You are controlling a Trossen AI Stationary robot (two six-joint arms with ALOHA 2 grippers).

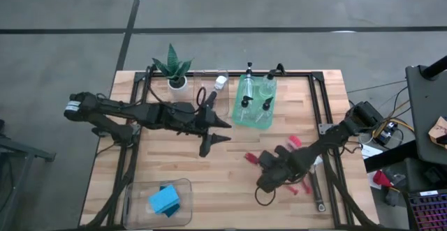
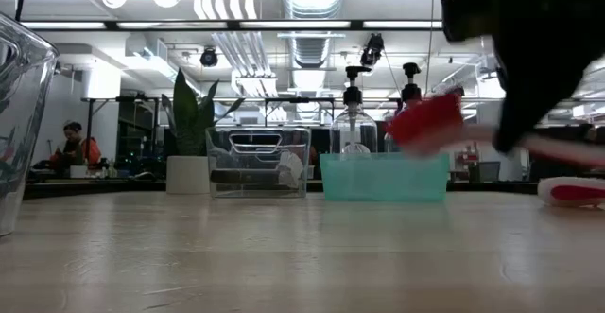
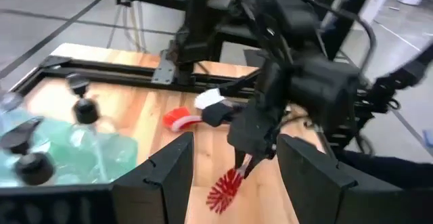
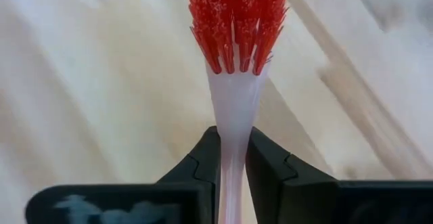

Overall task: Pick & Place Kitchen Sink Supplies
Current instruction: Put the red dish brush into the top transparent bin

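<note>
My right gripper (image 4: 233, 158) is shut on a red dish brush (image 1: 251, 158) with a white handle, over the table's middle right; the low view shows its red head (image 2: 425, 119) above the wood. My left gripper (image 1: 225, 132) hovers open at the table's middle, facing the right gripper (image 3: 254, 139). One more red brush and a white-headed brush with a black handle lie flat on the table beside the right arm. Clear bottles with black tops (image 1: 246, 105) stand in a green bin (image 1: 239, 119). Blue sponges (image 1: 165, 200) lie in a clear bin (image 1: 183, 186) near the front edge. My right gripper pinches the brush's white neck (image 4: 233, 126) between its two fingers (image 4: 203, 160), just behind the red bristle head. The handle runs along the fingers and the head sticks out past their tips. The fingers slant down toward the table's left. The brush is lifted clear of the table.
A potted plant (image 1: 173, 72) and a second clear bin (image 1: 213, 91) with a brush inside stand along the far edge, left of the green bin. A black frame (image 1: 318, 98) rims the table. Bare wood lies between the two grippers and the near edge.
</note>
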